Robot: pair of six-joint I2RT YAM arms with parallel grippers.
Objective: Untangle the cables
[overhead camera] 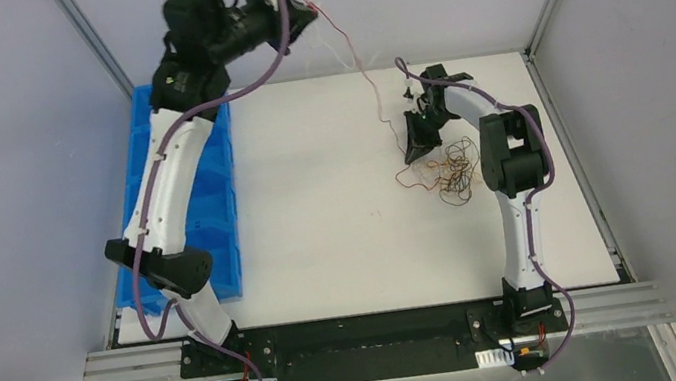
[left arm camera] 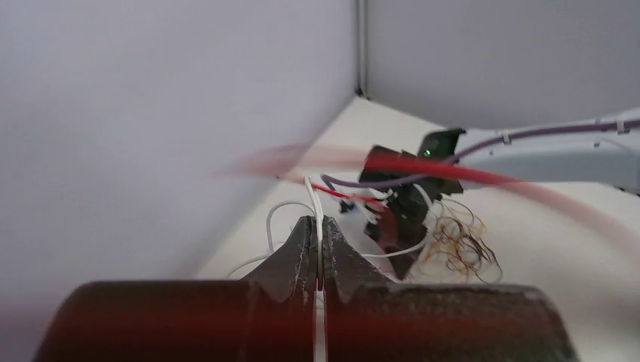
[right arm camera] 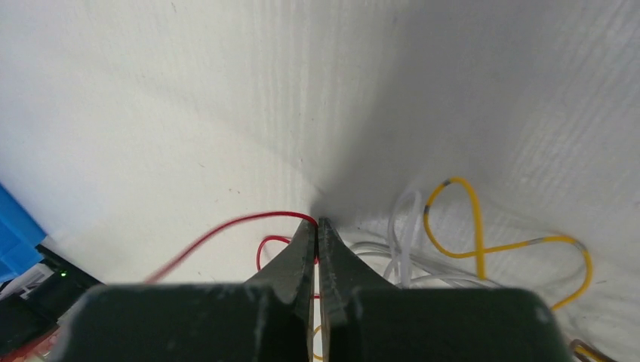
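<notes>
The cables [overhead camera: 450, 172] are a small tangle of thin red, yellow, dark and white wires on the white table, right of centre. My right gripper [overhead camera: 414, 151] rests at the tangle's left edge. In the right wrist view its jaws [right arm camera: 317, 224] are shut on a red wire [right arm camera: 226, 228], with white wires [right arm camera: 404, 245] and a yellow loop [right arm camera: 475, 226] beside them. My left gripper [overhead camera: 309, 11] is raised high at the back. It is shut [left arm camera: 318, 226] on a white wire [left arm camera: 313, 197]. A slack red wire [overhead camera: 356, 56] runs from near it down to the tangle [left arm camera: 460, 241].
A blue bin [overhead camera: 212, 184] with compartments stands along the table's left edge, under the left arm. Grey walls enclose the back and both sides. The black base rail [overhead camera: 365, 333] runs along the near edge.
</notes>
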